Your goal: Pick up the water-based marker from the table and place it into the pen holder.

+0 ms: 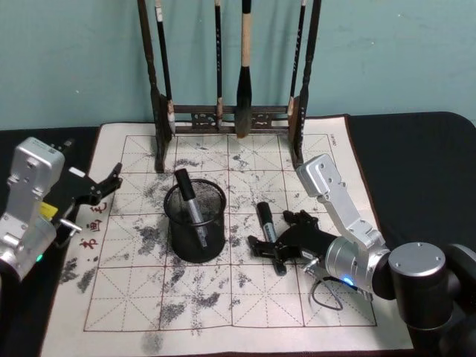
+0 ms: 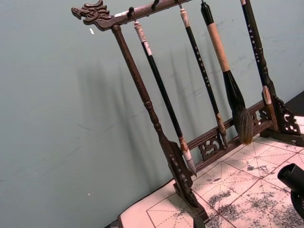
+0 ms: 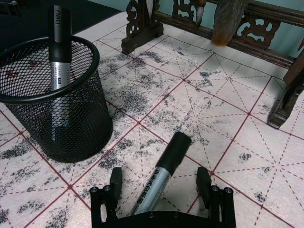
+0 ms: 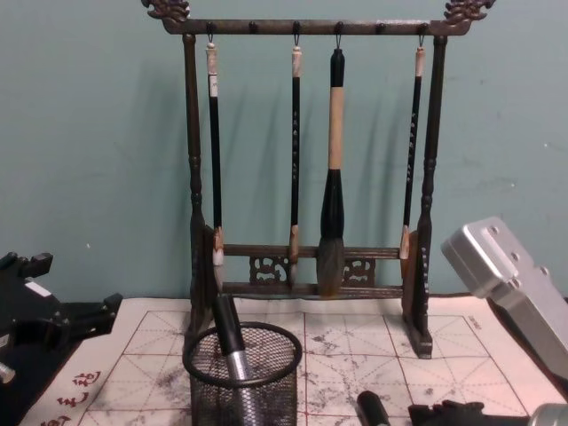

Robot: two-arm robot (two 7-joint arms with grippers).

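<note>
My right gripper is low over the paper mat. Its two fingers are spread wide apart and hold nothing. The water-based marker lies flat on the mat in the gap between them, and neither finger touches it. Its black cap reaches out past my fingertips.

Near these fingers, on their left side, the pen holder stands upright on the mat, apart from the lying marker. A second marker leans inside it, with its top above the rim. Farther ahead of my fingertips the wooden brush rack stands at the back of the mat, with brushes hanging from it.

My left gripper is well apart, beyond the pen holder at the left edge of the mat.
</note>
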